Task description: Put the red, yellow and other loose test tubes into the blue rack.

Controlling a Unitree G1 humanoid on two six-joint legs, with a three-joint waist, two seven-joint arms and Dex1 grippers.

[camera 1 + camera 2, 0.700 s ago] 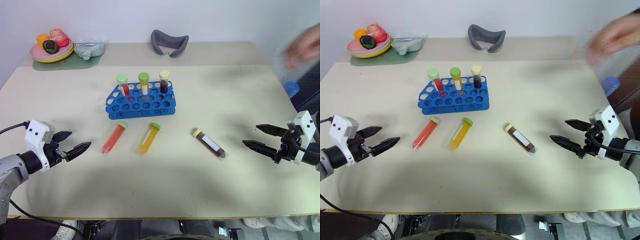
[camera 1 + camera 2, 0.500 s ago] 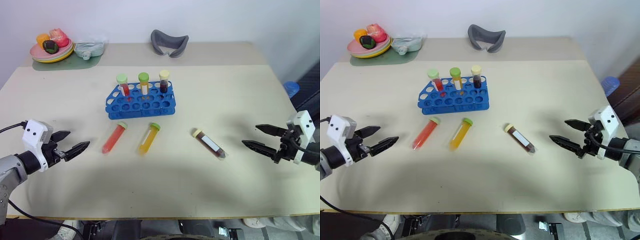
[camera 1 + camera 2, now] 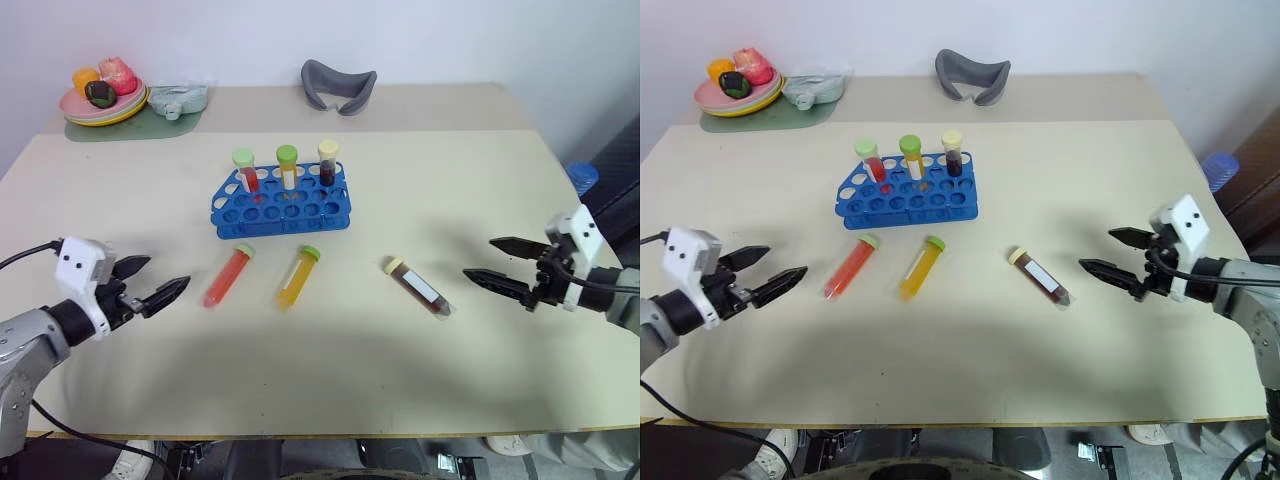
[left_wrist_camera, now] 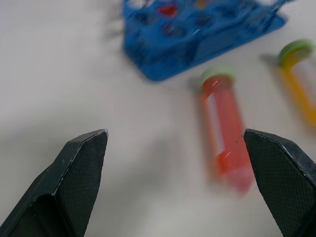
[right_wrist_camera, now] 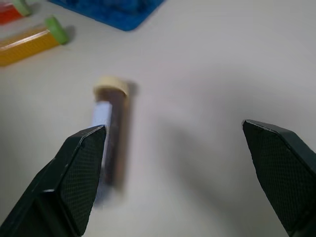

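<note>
Where tubes [image 3: 298, 277] lie, bare table [image 3: 330, 390] around.

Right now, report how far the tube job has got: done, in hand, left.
Done: three tubes stand upright in the blue rack. In hand: nothing; the left gripper and right gripper are both open and empty, above the table. Left: the red tube, yellow tube and dark tube lie loose on the table in front of the rack.
</note>
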